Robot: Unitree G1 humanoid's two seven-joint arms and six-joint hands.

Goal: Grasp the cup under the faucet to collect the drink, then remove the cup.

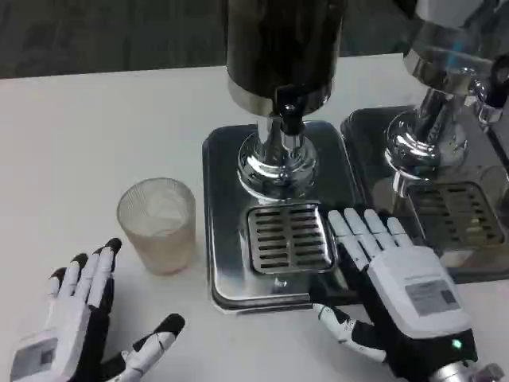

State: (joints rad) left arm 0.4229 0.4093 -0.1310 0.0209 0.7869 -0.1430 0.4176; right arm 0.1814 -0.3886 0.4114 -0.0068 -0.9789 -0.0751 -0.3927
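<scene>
Nearest the camera, the left hand (75, 330) lies open on the desk (95, 135), fingers (91, 270) spread, holding nothing. The right hand (398, 290) rests flat and empty on the drip tray (219, 239) edge. The cup (157, 225) stands left of the tray, beyond the left hand, not under the faucet (290, 118) of the dispenser (282, 48).

The left hand (79, 322) lies flat near the table's front left corner, fingers spread (thumb sticking out to the side) and holding nothing. The right hand (394, 286) rests palm down near the front edge, fingers straight, also holding nothing.
</scene>
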